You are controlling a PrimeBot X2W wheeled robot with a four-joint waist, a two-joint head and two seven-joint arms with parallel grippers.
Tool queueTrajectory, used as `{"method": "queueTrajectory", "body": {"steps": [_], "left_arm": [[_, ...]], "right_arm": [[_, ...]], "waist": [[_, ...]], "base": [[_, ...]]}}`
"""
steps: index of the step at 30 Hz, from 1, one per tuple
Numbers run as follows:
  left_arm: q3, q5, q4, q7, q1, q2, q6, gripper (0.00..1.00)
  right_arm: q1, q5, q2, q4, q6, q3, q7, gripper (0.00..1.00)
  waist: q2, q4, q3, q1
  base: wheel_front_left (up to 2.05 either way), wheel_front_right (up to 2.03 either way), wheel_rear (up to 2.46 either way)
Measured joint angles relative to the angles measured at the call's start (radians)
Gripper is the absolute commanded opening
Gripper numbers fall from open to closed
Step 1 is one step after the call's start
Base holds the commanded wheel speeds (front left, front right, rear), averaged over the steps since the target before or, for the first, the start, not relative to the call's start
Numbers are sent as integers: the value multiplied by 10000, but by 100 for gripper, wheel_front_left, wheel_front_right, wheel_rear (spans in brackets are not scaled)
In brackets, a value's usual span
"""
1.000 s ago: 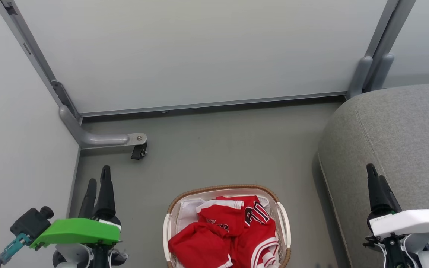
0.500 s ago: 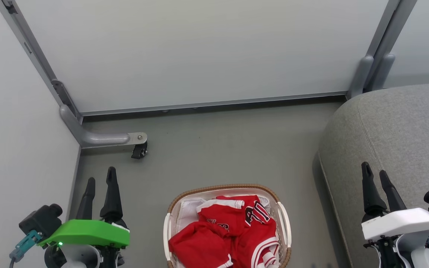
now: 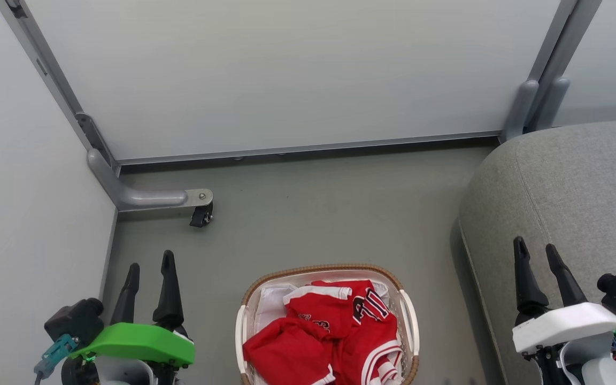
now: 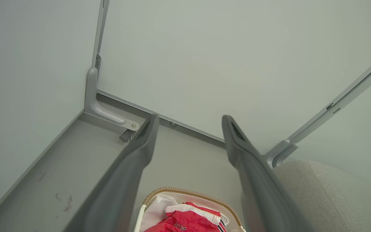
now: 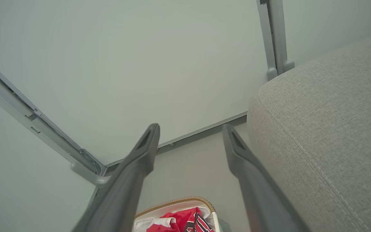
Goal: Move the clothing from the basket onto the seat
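Observation:
Red clothing (image 3: 329, 334) with white trim and black lettering lies heaped in the white basket (image 3: 248, 299) with a brown woven rim, at the bottom middle of the head view. The grey seat (image 3: 580, 182) fills the right side. My left gripper (image 3: 151, 258) stands open over the floor left of the basket, nothing between its fingers. My right gripper (image 3: 536, 246) stands open over the seat's left part, also empty. In the left wrist view the basket (image 4: 172, 190) and clothing (image 4: 188, 219) sit low between the fingers; the right wrist view shows the clothing (image 5: 185, 222) and the seat (image 5: 327, 122).
Pale partition panels (image 3: 286, 75) close off the back and left. A grey metal foot with a black caster (image 3: 200, 216) juts onto the floor at the back left. Two grey posts (image 3: 535, 101) stand behind the seat's corner. Bare grey floor (image 3: 329, 214) lies beyond the basket.
Both grippers have drawn back toward the bottom of the head view, the left one shifting slightly right and the right one slightly left. Their fingers now show side by side. The clothing has not moved.

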Motion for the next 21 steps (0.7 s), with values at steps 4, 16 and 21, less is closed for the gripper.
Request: {"method": "queueTrajectory", "body": {"steps": [4, 16, 21], "left_arm": [[-12, 374, 184, -88, 1, 4, -54, 100], [-151, 1221, 658, -359, 16, 13, -173, 100], [-211, 1634, 861, -470, 16, 17, -184, 100]], "right_arm": [[3, -516, -2, 33, 0, 56, -86, 100], [97, -1751, -19, 65, 0, 109, -359, 100], [122, -2211, -27, 71, 0, 115, -481, 100]], "waist": [[0, 11, 1, 0], [0, 60, -12, 0], [0, 70, -6, 0]], "base": [[0, 0, 0], [0, 0, 0], [0, 0, 0]]}}
